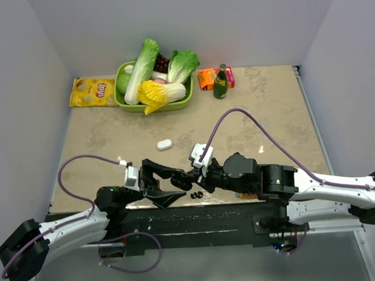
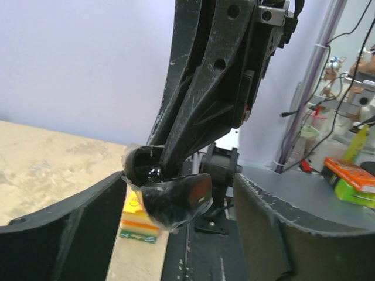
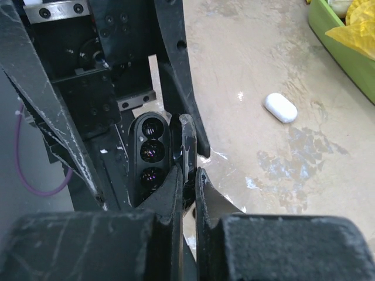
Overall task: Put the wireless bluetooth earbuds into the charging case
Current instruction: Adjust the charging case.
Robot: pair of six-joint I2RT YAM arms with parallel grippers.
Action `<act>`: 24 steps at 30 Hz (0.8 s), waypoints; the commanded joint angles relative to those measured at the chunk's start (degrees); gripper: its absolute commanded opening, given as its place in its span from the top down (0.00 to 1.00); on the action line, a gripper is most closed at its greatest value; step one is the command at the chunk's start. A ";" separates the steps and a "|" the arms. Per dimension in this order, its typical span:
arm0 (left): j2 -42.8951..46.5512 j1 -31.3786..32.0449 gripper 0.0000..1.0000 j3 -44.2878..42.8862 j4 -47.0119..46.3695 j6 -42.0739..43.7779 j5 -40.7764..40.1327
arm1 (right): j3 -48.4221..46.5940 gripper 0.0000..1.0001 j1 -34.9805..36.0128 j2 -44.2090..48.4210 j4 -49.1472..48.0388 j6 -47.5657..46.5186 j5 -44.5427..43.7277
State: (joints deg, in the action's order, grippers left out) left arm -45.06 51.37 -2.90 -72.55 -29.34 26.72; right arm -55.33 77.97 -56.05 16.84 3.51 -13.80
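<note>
Wireless bluetooth earbuds [image 1: 196, 194], a black pair, lay on the table [image 1: 268, 110] near its front edge, at 5 o'clock from the open black charging case [image 3: 150, 153] and apart from it. The right gripper [image 3: 188, 175] was clamped on the case's raised lid, fingers nearly together. The left gripper [image 1: 179, 184] had its jaws wide apart on either side of the case, not touching it. A white case [image 1: 165, 144] lay at 11 o'clock, well apart.

White-and-black arms [image 1: 330, 186] with purple cables [image 1: 237, 112]; right end effector [image 3: 188, 174] scuffed black
</note>
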 commanded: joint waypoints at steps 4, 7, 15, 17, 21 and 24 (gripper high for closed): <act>4.10 -0.31 0.12 -3.95 8.63 2.71 -8.52 | -4.79 1.00 -0.02 1.29 3.99 -5.35 -0.08; 3.49 -0.31 0.00 -6.24 13.64 2.10 -9.49 | -5.49 1.00 -0.01 1.91 4.78 -6.93 -1.74; -2.57 -0.31 0.00 -16.95 29.81 4.38 -1.77 | -7.51 1.00 0.07 4.46 7.59 -14.22 -4.57; -4.41 -0.31 0.02 -18.28 30.80 4.56 -0.10 | -7.77 1.00 0.07 4.99 8.12 -15.10 -3.61; -4.69 -0.31 0.09 -16.97 26.69 5.61 3.77 | -8.21 1.00 0.07 4.90 8.91 -16.16 -3.16; -4.69 -0.31 0.20 -15.39 22.56 6.14 5.71 | -8.65 1.00 0.07 4.72 9.53 -16.43 -2.55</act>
State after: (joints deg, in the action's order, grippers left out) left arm -49.65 51.37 -19.44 -46.15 -25.61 27.79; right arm -60.53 77.95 -51.77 26.94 -10.83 -17.02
